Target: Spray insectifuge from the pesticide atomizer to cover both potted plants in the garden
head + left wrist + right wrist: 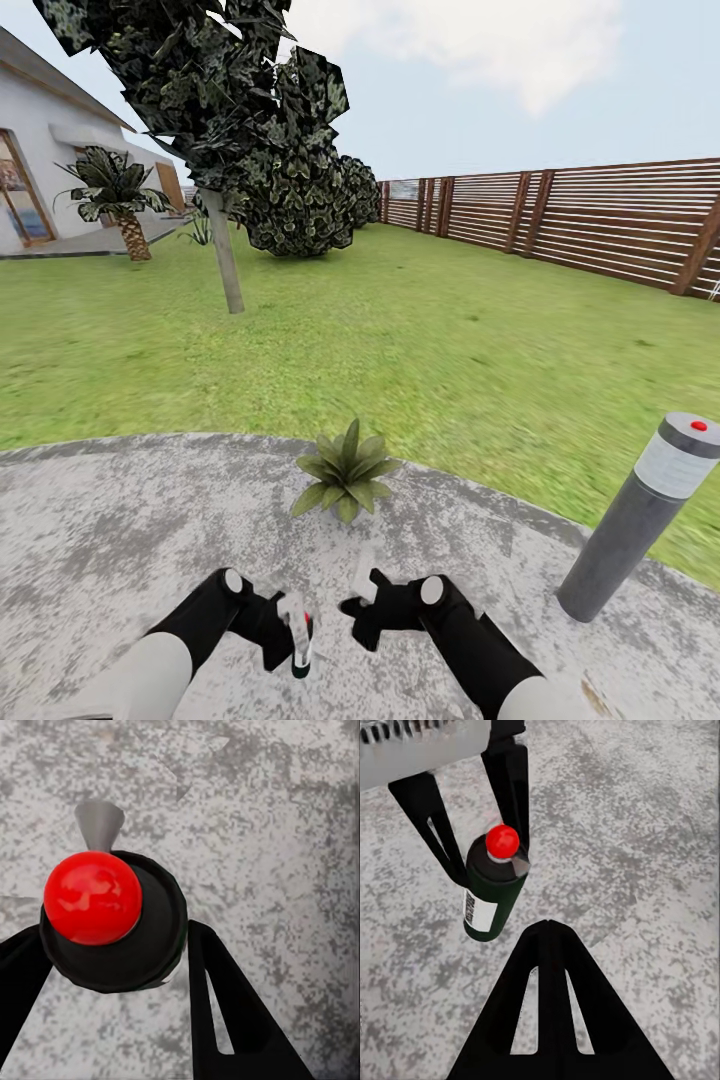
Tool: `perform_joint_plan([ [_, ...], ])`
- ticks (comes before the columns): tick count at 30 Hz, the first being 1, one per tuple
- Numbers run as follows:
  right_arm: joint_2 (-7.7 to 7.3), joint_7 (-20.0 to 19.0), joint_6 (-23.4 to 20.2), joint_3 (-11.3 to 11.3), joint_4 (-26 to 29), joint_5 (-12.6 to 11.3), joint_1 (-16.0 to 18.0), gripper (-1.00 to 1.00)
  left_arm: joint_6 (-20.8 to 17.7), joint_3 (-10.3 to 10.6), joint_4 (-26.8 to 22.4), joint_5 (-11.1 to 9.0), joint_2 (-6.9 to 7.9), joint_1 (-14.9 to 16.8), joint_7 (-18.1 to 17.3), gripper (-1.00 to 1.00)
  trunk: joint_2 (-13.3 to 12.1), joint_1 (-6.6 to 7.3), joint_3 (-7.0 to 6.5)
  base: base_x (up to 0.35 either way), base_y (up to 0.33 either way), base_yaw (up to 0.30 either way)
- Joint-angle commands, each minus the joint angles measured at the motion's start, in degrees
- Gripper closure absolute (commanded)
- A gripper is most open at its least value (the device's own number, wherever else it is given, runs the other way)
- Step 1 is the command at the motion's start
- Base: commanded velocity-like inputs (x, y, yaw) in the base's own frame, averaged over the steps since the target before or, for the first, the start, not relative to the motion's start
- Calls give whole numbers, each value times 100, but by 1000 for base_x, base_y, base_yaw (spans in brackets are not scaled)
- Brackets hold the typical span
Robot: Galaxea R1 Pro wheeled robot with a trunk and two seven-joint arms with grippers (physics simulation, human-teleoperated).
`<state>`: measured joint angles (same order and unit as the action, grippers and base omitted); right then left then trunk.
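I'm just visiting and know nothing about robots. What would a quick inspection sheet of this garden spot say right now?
Surface: grey speckled round patio, lawn beyond.
Job's things: spray bottle, dark with red top, in the left claw; one small potted plant on the patio just ahead.
Clutter: grey bollard lamp at the patio edge.
Claws: left claw shut on the bottle; right claw beside it, holding nothing, opening unclear.
Cables: nothing seen.
Surroundings: wooden fence, tree, bush, palm, house.
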<state>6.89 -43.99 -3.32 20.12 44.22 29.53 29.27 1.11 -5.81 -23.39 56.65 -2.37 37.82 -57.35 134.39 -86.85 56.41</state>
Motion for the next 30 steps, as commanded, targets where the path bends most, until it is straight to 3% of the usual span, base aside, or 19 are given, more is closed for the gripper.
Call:
perform_joint_plan([
  [1,16,-22,-36,0,13,17,5,100,4,68,-7,44,-12,-3,-29,100,2,1,5,0,0,0],
  [4,32,-22,-37,0,16,18,8,100,-4,223,-8,28,-39,-13,-30,100,2,1,5,0,0,0],
  [10,40,-21,-34,0,10,18,9,100,32,251,-8,-43,-52,-12,-167,100,2,1,5,0,0,0],
  [18,36,-21,-29,0,8,18,9,100,82,245,-8,-485,-52,-11,-365,100,2,1,5,0,0,0],
  [20,40,-21,-29,0,8,18,9,100,91,242,-8,-695,-53,-11,-445,100,2,1,5,0,0,0],
  [25,38,-21,-29,0,8,18,9,100,142,240,-8,-820,-182,-28,-461,100,2,1,5,0,0,0],
  [30,40,-21,-29,2,8,18,9,100,144,246,-8,-982,-199,-29,-461,100,2,1,5,0,0,0],
])
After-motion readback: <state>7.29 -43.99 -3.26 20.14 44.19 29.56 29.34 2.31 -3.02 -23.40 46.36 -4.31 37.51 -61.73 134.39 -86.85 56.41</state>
